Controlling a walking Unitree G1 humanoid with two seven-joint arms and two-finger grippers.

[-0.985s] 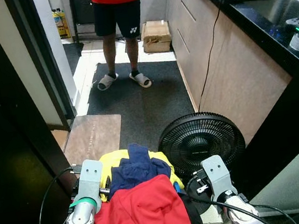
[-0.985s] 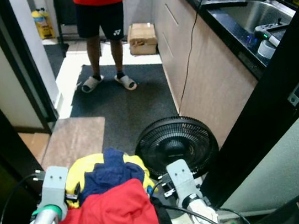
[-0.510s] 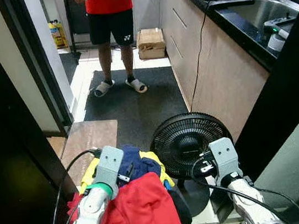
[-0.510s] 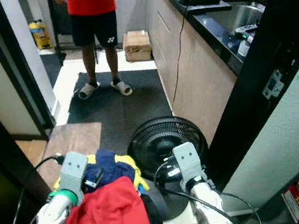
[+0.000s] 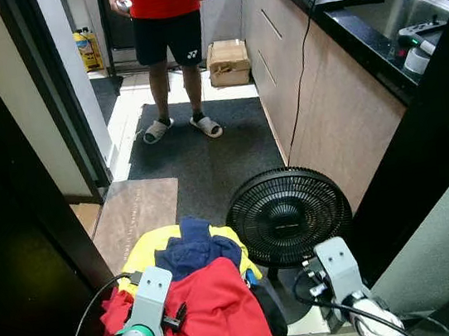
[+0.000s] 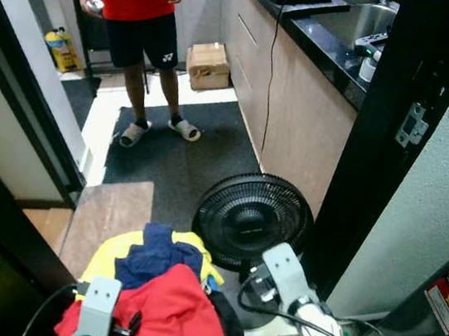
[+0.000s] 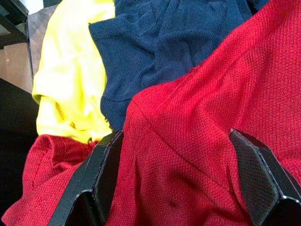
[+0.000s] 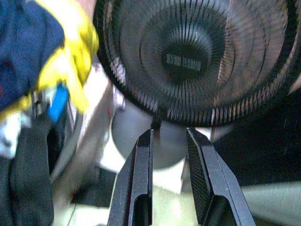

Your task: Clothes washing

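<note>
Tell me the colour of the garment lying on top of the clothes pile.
Red; the knit top garment shows best in the left wrist view.

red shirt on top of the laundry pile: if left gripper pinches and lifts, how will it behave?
The red shirt is creased mesh knit, so probably floppy and light, sagging from one pinch. It overlaps the navy garment and yellow garment, so it may drag them. The left gripper fingers straddle a fold, likely good purchase.
</note>
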